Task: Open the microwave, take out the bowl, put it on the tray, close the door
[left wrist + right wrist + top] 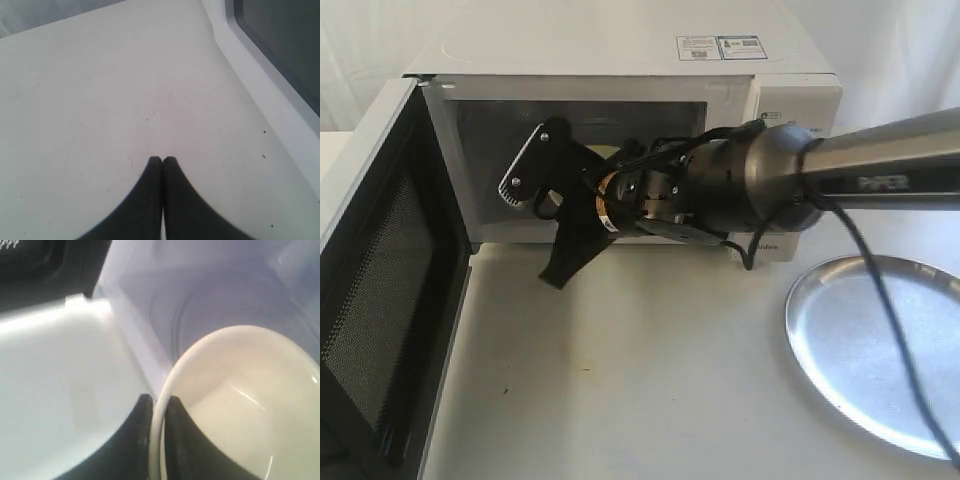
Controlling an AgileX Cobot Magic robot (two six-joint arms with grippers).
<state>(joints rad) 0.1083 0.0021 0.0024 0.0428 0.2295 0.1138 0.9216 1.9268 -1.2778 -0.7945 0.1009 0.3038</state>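
Observation:
The white microwave (620, 50) stands at the back with its door (370, 280) swung wide open to the left. My right arm (720, 190) reaches across into the open front. My right gripper (159, 402) is shut on the rim of the cream-yellow bowl (250, 405), one finger inside and one outside, just above the cavity's threshold. In the exterior view the arm hides most of the bowl; only a cream sliver (607, 150) shows. The silver tray (860, 340) lies at the front right. My left gripper (162, 159) is shut on nothing above the white table.
The open door juts forward along the left side, and its dark window (285, 45) shows close beside my left gripper. The glass turntable (200, 315) lies under and behind the bowl. A black cable (880, 300) hangs from the right arm over the tray.

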